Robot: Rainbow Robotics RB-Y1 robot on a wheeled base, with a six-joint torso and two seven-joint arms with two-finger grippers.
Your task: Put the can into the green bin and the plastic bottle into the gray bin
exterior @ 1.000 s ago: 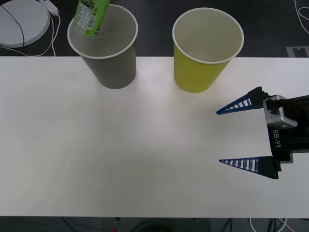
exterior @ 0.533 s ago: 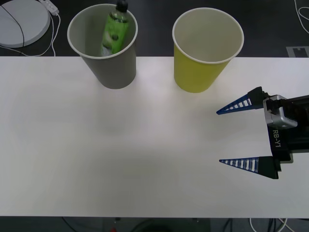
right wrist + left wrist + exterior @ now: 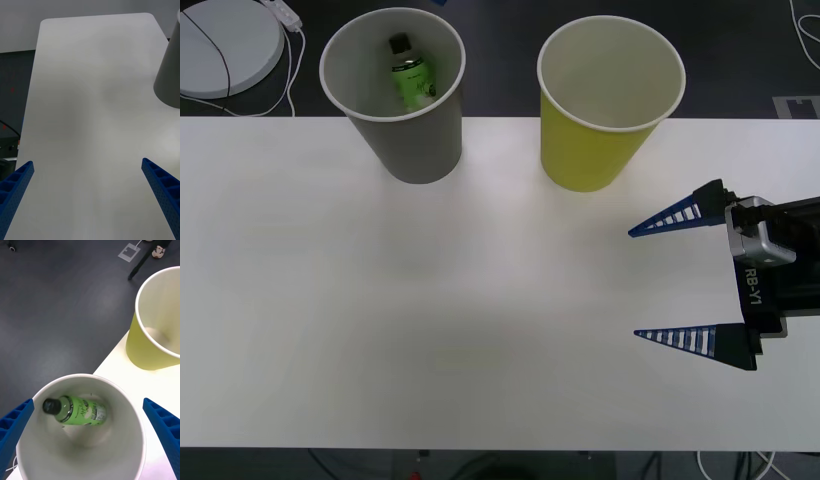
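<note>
The plastic bottle point(image 3: 411, 78) lies inside the gray bin point(image 3: 415, 150) at the table's far left, cap toward the cup's wall. In the left wrist view my left gripper point(image 3: 88, 402) hangs open straight above that gray bin point(image 3: 123, 435), the plastic bottle point(image 3: 80, 414) on its side at the bottom. The green bin point(image 3: 590, 155) stands to the right of the gray one, and the green bin point(image 3: 146, 352) has a bare white inside. The can is out of view. My right gripper point(image 3: 633, 284) rests open over the table's right side, holding nothing.
The white table point(image 3: 430, 300) stretches bare in front of both cups. A white round disc point(image 3: 220, 40) with a cable lies on the dark floor beyond the far left corner. The right wrist view shows the right gripper point(image 3: 87, 162) facing the bare table, with the gray bin point(image 3: 170, 75) at the right edge.
The bottle was tilted above the gray bin's rim, then dropped in and settled at the bottom. The right arm has not moved.
</note>
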